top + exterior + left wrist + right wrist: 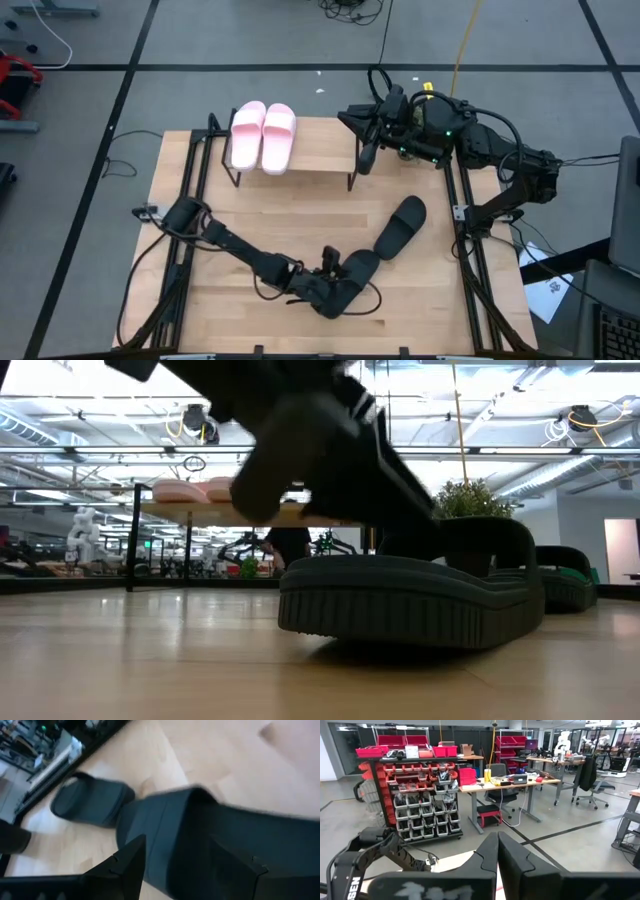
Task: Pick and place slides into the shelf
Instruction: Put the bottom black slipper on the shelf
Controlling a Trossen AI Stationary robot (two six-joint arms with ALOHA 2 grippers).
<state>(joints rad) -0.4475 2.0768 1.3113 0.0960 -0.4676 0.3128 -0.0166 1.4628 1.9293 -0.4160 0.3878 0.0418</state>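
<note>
Two black slides point(400, 226) lie flat; left claw point(345, 272) straddles one, fingers apart.

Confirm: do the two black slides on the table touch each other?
Touching. The high view shows no bare wood between the far black slide and the near black slide, which the left claw is over.
</note>
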